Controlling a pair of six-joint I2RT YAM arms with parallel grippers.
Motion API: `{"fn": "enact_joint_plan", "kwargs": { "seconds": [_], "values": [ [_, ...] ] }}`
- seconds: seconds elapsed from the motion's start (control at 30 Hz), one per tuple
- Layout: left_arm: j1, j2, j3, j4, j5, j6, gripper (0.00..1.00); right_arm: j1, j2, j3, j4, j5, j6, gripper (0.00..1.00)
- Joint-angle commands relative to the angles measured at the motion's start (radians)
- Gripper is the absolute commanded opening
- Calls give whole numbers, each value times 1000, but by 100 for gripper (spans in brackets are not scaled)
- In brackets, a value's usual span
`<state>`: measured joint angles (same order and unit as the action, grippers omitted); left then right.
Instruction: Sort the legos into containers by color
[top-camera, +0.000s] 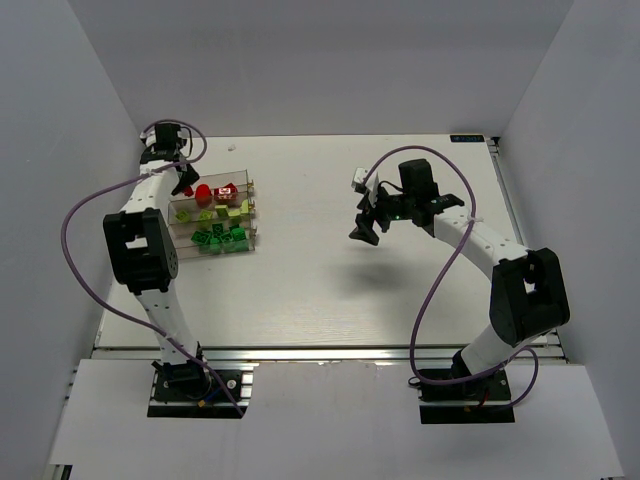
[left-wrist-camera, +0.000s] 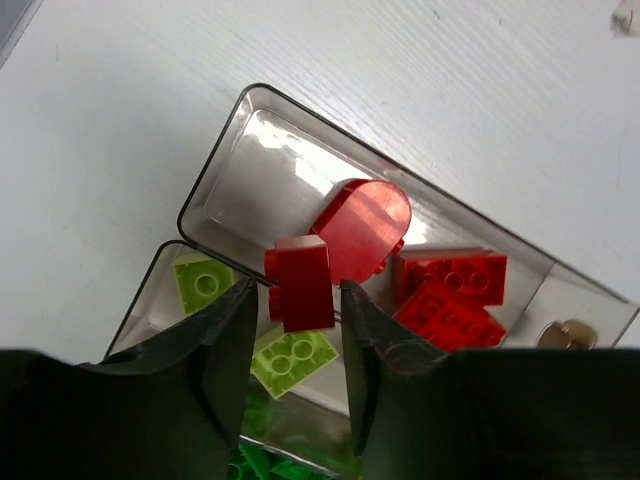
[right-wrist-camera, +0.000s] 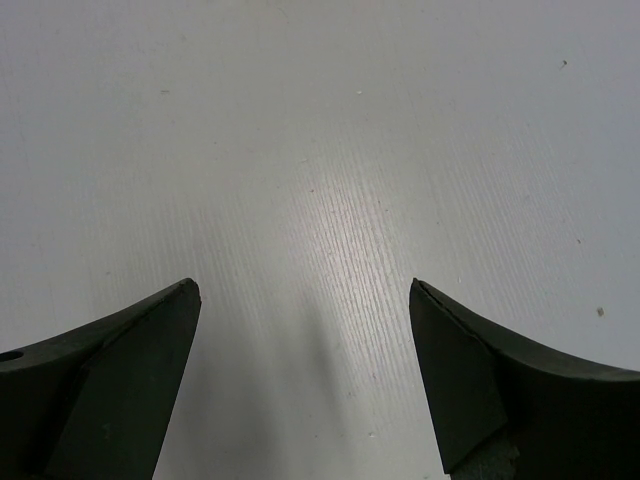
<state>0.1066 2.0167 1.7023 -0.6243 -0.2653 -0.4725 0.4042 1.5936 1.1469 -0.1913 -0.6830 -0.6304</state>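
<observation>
Small red brick (left-wrist-camera: 300, 282) sits between the left end effector (left-wrist-camera: 297, 290) jaws, over the tray's (left-wrist-camera: 250, 170) red compartment at the tabletop's (right-wrist-camera: 320, 150) 9 o'clock. Clamped or let go: can't tell. Left arm (top-camera: 140, 250) reaches toward 12 o'clock, wrist tipped down. Around the brick:
- one rounded red piece (left-wrist-camera: 365, 225) at 1 o'clock
- two red studded bricks (left-wrist-camera: 450, 275) at 3
- two lime bricks (left-wrist-camera: 295, 358) at 6 and 9

Dark green bricks (top-camera: 222, 240) are too small to count. Right end effector (right-wrist-camera: 303, 290) hangs released, jaws wide, over the tabletop near centre.

Jaws of the left tool (left-wrist-camera: 297, 300) flank a red lego (left-wrist-camera: 300, 283) over the tray's (left-wrist-camera: 212, 152) red compartment; lime legos (left-wrist-camera: 292, 358) lie at six and nine o'clock.
</observation>
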Motion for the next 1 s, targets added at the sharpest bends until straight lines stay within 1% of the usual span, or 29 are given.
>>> {"fn": "enact_joint_plan", "kwargs": {
  "seconds": [0.0, 0.03, 0.07, 0.2, 0.37, 0.47, 0.53, 0.57, 0.6, 0.67, 0.7, 0.73, 0.8, 0.83, 0.9, 0.93, 0.97],
  "values": [
    [1, -19, 29, 44, -40, -20, 50, -2, -40, -9, 16, -7, 17, 89],
    [1, -9, 36, 37, -45, -20, 55, -2, -41, -7, 16, -4, 18, 89],
    [1, -4, 46, 31, -48, -20, 62, -4, -40, -7, 18, -3, 20, 89],
    [5, -10, 39, 32, -55, -23, 72, -2, -41, -7, 20, 7, 26, 89],
    [11, -41, 33, 38, -49, -29, 73, -2, -47, -10, 21, 8, 29, 90],
    [11, -67, 26, 43, -19, -29, 73, -4, -50, -7, 23, 16, 38, 89],
    [11, -110, -4, 64, 35, -28, 72, -2, -53, -7, 39, 39, 52, 89],
    [11, -131, -25, 81, 61, -23, 72, -2, -58, -9, 50, 49, 76, 89],
    [11, -185, -52, 99, 89, -20, 72, -2, -61, -12, 62, 66, 92, 89],
    [11, -248, -154, 172, 199, -6, 73, -5, -63, -19, 111, 134, 135, 89],
    [11, -280, -189, 198, 243, -3, 74, -7, -61, -21, 131, 167, 194, 89],
    [11, -342, -260, 242, 315, -3, 98, -8, -60, -18, 147, 233, 225, 89],
    [11, -404, -328, 274, 356, -17, 98, -15, -35, 20, 130, 310, 302, 89],
    [11, -468, -396, 311, 389, -29, 98, -25, -6, 74, 72, 363, 323, 89],
    [11, -531, -461, 348, 429, -43, 98, -54, 17, 118, 24, 331, 368, 90],
    [11, -583, -514, 372, 446, -49, 98, -74, 31, 137, 9, 268, 391, 89],
    [11, -610, -541, 385, 480, -64, 98, -111, 32, 151, 7, 246, 414, 89]
  ]
}}
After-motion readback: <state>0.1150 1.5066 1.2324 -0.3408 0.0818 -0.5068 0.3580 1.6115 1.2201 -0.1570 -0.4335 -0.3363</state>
